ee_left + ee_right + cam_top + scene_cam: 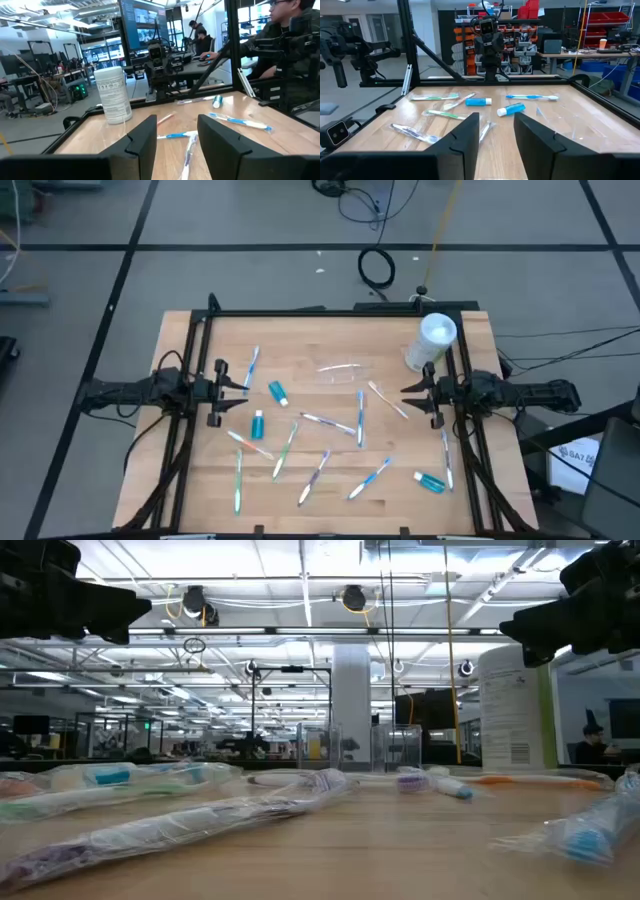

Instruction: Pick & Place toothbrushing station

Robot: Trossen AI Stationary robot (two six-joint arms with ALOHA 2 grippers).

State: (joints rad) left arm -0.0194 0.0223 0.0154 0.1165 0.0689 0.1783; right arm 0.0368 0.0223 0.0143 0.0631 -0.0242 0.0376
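Several thin white, blue and green toothbrushes point(328, 422) lie scattered flat on the wooden table point(200, 480). Three teal tubes lie among them: one point(277, 391) and a second point(258, 423) at the left, a third point(430, 481) at the near right. A clear plastic container point(345, 369) lies near the middle, faint against the wood. My left gripper point(238, 385) hovers open at the table's left side, pointing right; it also shows in its wrist view point(175, 142). My right gripper point(408, 392) hovers open at the right side, pointing left, and shows in its own wrist view point(495, 135). Neither holds anything.
A taller white cylindrical container point(432, 340) stands at the far right of the table, close to my right arm. A dark metal frame point(330, 311) runs along the table's far edge and sides. People sit at desks beyond the table point(280, 30).
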